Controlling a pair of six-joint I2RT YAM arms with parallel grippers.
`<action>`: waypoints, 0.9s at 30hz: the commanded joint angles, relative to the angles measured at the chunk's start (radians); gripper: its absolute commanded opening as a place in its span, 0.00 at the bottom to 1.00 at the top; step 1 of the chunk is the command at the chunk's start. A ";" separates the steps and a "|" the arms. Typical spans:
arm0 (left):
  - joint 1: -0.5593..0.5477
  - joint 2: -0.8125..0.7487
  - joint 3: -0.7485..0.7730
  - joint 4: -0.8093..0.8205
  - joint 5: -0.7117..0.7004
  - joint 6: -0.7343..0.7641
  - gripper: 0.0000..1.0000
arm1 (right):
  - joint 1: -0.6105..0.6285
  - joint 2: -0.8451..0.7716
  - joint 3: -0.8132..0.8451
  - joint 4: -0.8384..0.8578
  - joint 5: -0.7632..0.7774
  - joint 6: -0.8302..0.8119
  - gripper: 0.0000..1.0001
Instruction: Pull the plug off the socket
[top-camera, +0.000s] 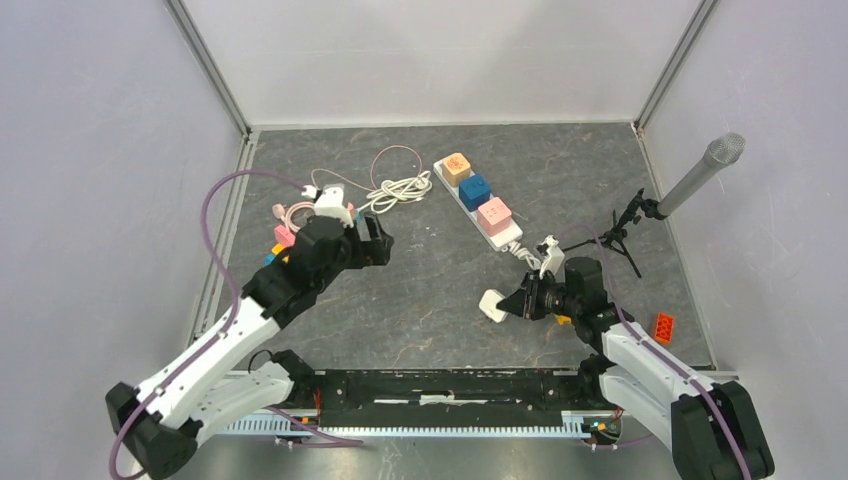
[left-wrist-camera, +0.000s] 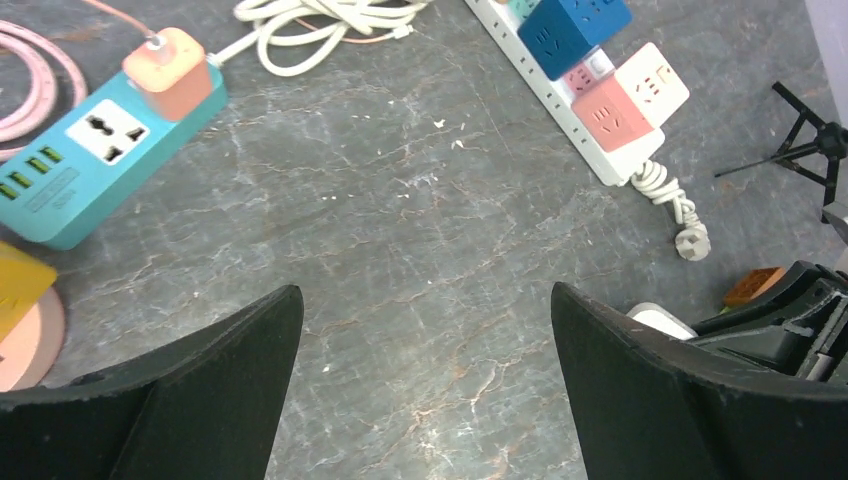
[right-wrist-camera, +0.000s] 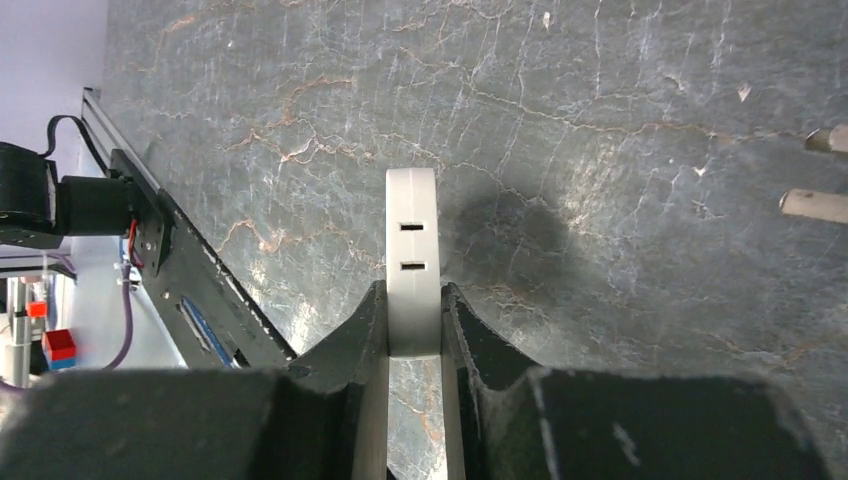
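1. 2 grippers. L gripper (top-camera: 378, 242) is spread wide w/ nothing between its fingers (left-wrist-camera: 230, 380), hovering over bare tabletop (left-wrist-camera: 400, 200).
2. R gripper (top-camera: 512, 300) is pinched narrow on 1 white two-slot block (right-wrist-camera: 412, 230). The block is off the table at front right and apart from both strips.
3. 2 power strips: teal power strip (left-wrist-camera: 90, 160) on the left, white power strip (top-camera: 478, 205) at rear centre.
4. 1 salmon charger plug (left-wrist-camera: 170, 85) is seated in the end of the teal strip, w/ a thin pink lead running off it.
5. 3 cube adapters on the white strip: orange cube (top-camera: 457, 167), blue cube (top-camera: 474, 190), pink cube (top-camera: 494, 213).
6. The white strip's short cord ends in 1 loose plug (left-wrist-camera: 690, 240) lying on the table.
7. 2 cable coils: pink coil (top-camera: 290, 212) and white coil (top-camera: 395, 190).
8. 1 mic on tripod (top-camera: 700, 175) and 1 red-orange brick (top-camera: 664, 327), both far right.
9. Hidden/cut off: in top view the L arm covers most of the teal strip. In L wrist view the orange cube is out of frame. At R wrist view's right edge 2 prongs (right-wrist-camera: 815, 205) are cut off, owner can't tell. Yellow & pink bits (left-wrist-camera: 20, 300) at L wrist view's left edge are too cropped to ID.
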 joint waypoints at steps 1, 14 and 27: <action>0.003 -0.131 -0.077 0.094 -0.084 0.042 1.00 | 0.004 -0.022 -0.026 0.057 -0.012 0.055 0.00; 0.003 -0.043 -0.029 0.157 0.133 0.052 1.00 | 0.003 -0.026 0.006 -0.081 0.235 -0.057 0.57; 0.003 0.197 0.060 0.322 0.163 0.012 1.00 | 0.005 -0.080 0.138 0.092 0.313 -0.186 0.95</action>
